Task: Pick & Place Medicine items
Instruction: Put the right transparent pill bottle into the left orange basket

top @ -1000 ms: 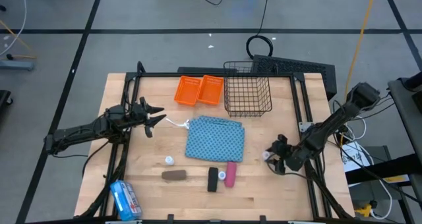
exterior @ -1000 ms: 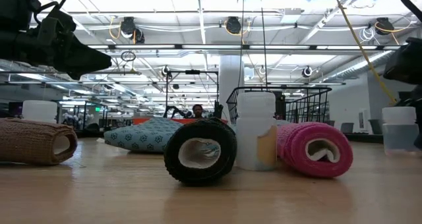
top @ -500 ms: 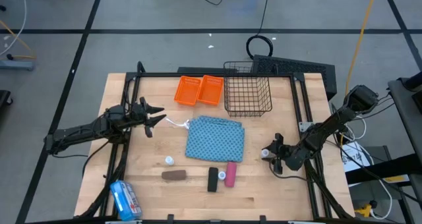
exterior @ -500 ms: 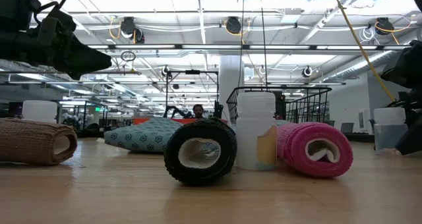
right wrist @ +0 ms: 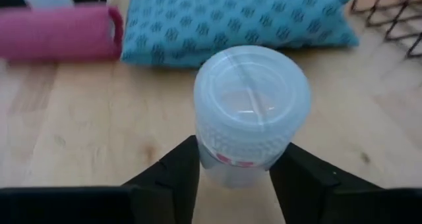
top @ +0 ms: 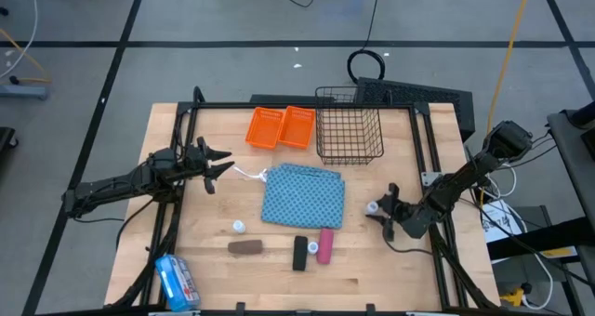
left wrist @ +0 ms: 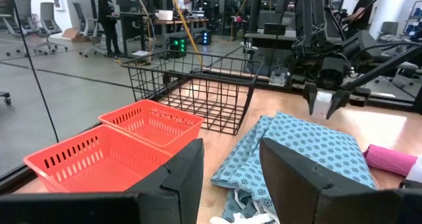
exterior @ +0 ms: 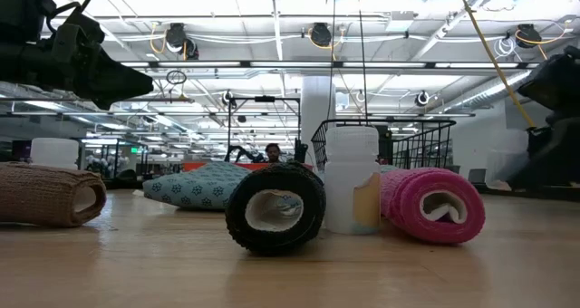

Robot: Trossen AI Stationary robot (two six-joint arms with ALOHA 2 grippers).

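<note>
Wooden table point(top: 390, 149), right fingers point(right wrist: 178, 174) clamping white bottle point(right wrist: 250, 112) beside blue cloth point(top: 304, 195), left fingers point(left wrist: 297, 178) apart.

The right arm reaches in from the table's right edge, forearm angled low and wrist pitched down. The right gripper point(top: 379, 211) has both fingers point(right wrist: 177, 171) pressed against the sides of a white bottle point(right wrist: 251, 112). The left arm extends from the left edge; the left gripper point(top: 219, 165) hovers, its fingers point(left wrist: 186, 174) parted with nothing between them.

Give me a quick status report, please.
Right gripper clamped on white bottle, beside blue cloth. Left gripper waiting, fingers apart, empty. Nothing blocking.
</note>
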